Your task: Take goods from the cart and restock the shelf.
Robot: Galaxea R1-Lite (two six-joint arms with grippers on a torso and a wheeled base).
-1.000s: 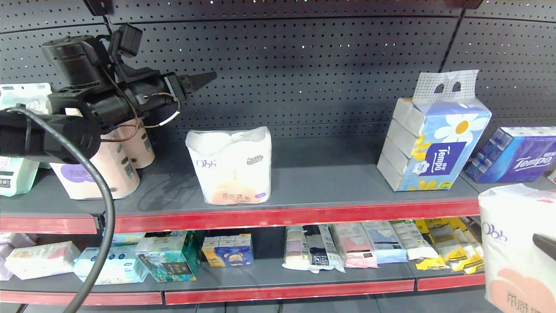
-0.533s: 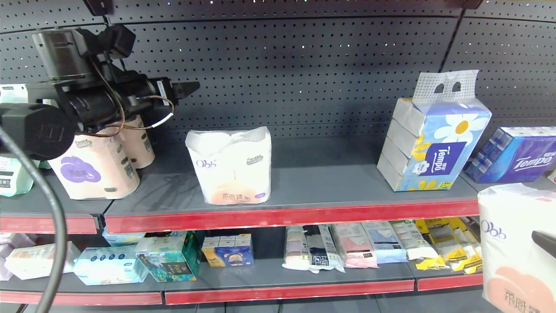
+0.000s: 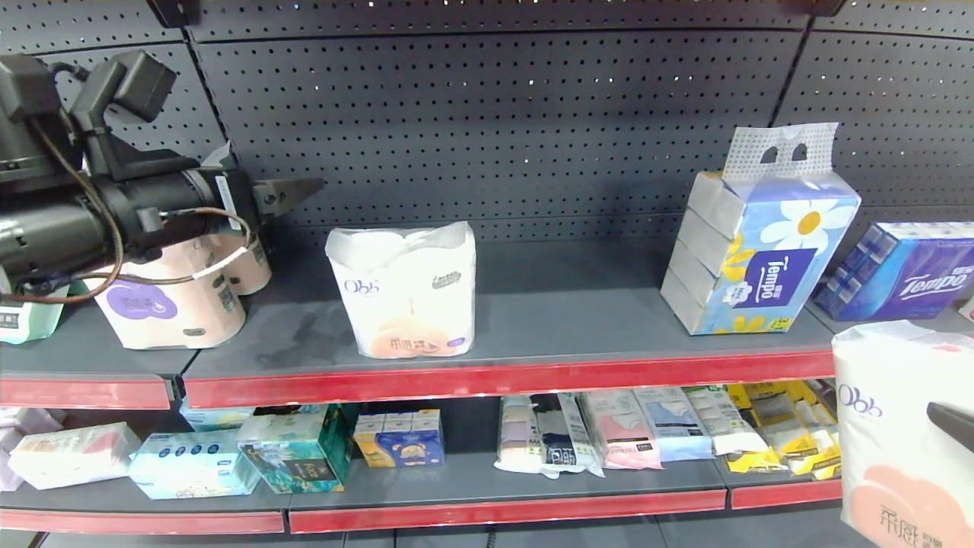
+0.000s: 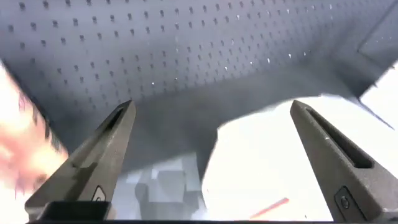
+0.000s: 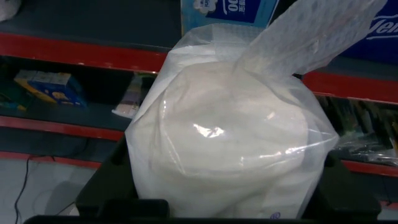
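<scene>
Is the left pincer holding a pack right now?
No, the left pincer is open, its fingers spread wide and gripping nothing.

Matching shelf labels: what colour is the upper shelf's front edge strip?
The front edge strip is red; the head view shows it best.

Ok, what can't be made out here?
Head view: white plastic-wrapped toilet-roll pack, cut off by right and bottom edges.
Head view: pink roll packs, partly hidden behind the left arm.
Left wrist view: pink shape beside the open left tool, too blurred to name.
</scene>
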